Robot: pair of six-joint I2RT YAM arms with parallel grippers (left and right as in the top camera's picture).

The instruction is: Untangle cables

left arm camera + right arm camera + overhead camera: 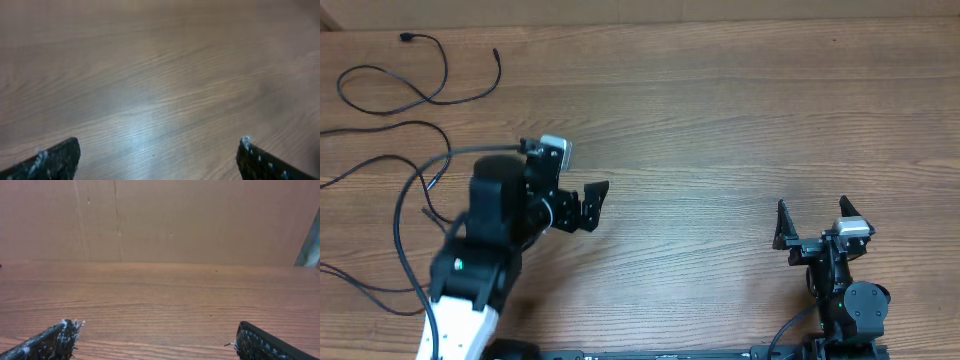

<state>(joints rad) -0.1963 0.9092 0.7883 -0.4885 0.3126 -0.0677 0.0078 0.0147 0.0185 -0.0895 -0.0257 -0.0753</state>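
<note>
Several thin black cables lie loose on the wooden table (720, 120) at the far left of the overhead view. One, with a small plug end (406, 38), loops near the top left corner. Another cable (380, 127) curves below it towards my left arm, and part of it passes under the arm. My left gripper (597, 205) points right, clear of the cables, its jaws open over bare wood (158, 150). My right gripper (812, 208) stands open at the lower right, far from the cables, and in its wrist view (157, 330) only table lies between the fingers.
A brown cardboard wall (160, 220) rises behind the table's far edge. The body of my left arm (485, 250) covers the lower left of the table. Bare wood spans the middle and right.
</note>
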